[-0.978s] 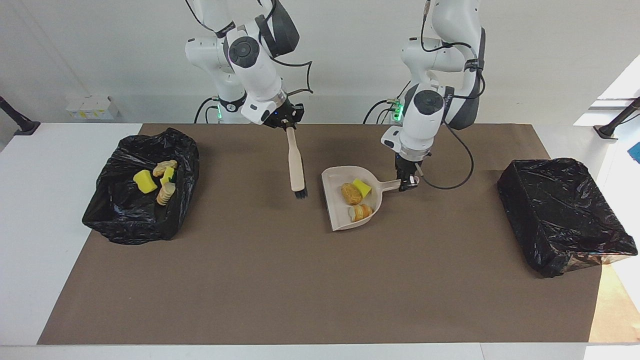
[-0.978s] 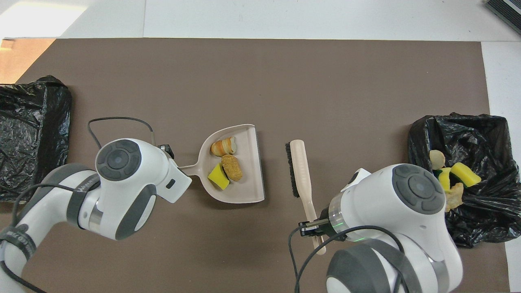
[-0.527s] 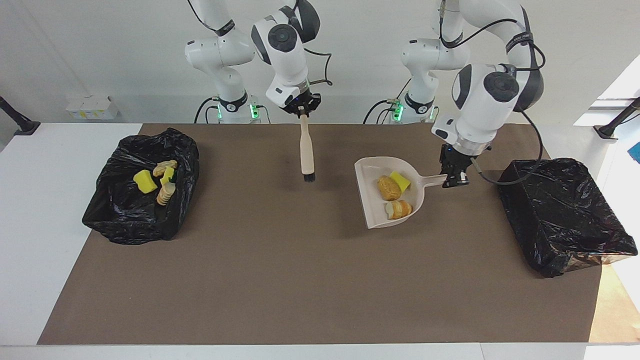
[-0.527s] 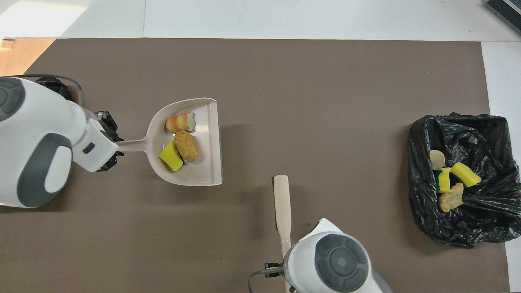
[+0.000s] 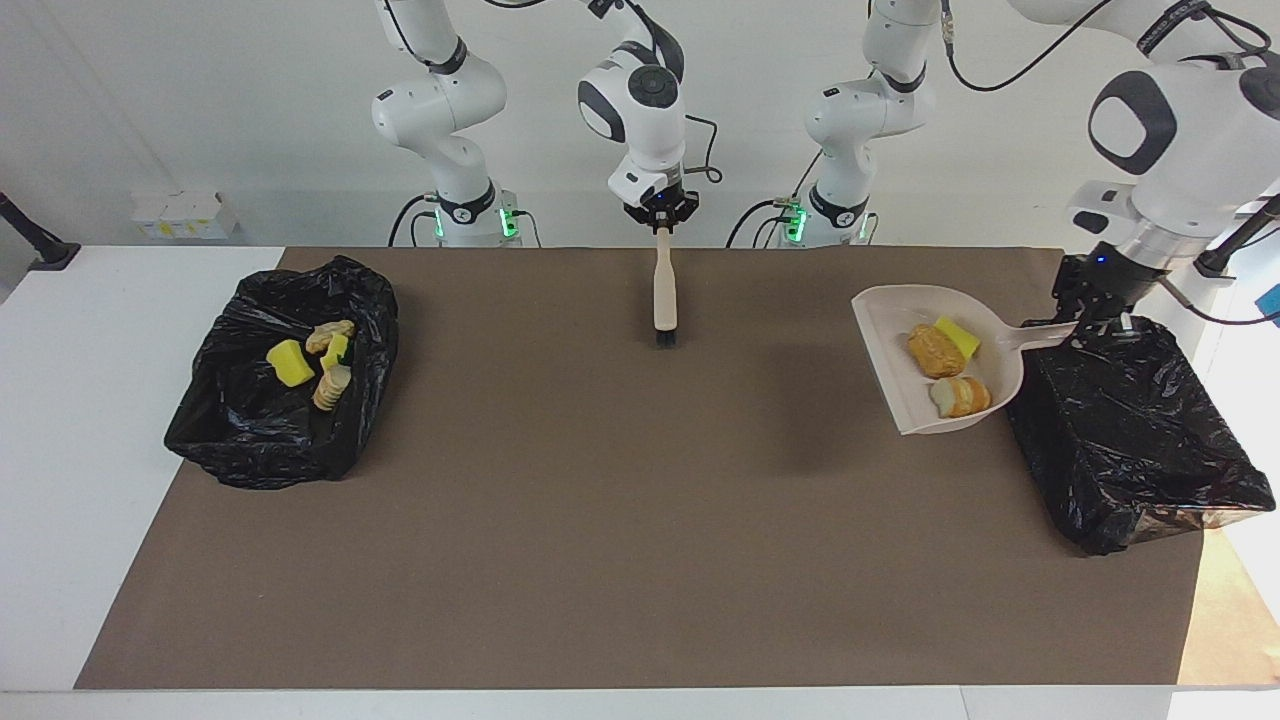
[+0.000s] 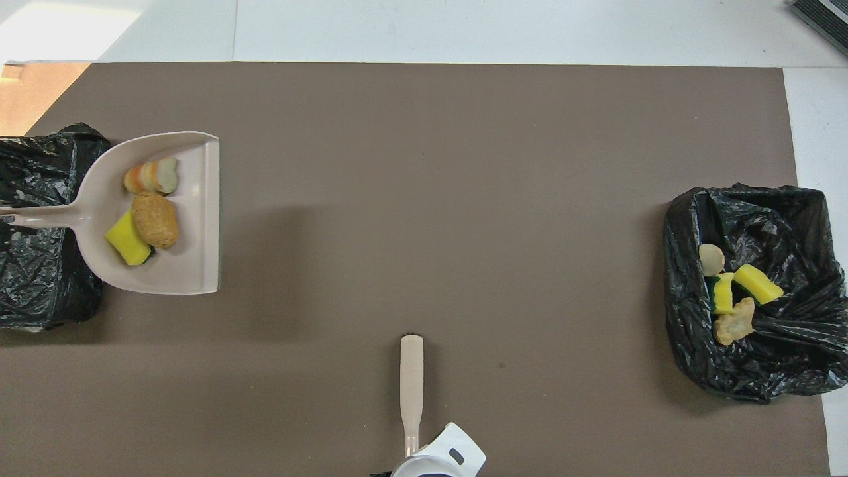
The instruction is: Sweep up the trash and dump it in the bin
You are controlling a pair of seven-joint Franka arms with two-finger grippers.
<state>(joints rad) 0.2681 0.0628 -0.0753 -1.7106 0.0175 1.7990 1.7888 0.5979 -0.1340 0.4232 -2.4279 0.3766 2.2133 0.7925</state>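
**Loaded dustpan at the bin's edge**

The left gripper (image 5: 1090, 322) is clenched on the dustpan (image 5: 905, 385) handle, raised beside the empty bin (image 5: 1130, 440). Three trash scraps (image 5: 945, 365) sit in the pan; tipped before it clears the rim, they could fall onto the mat. The right gripper (image 5: 661, 215) grasps the brush (image 5: 665, 295), lowering it toward the table. Four scraps lie in the other bin (image 5: 285, 400). Nothing blocks the way.
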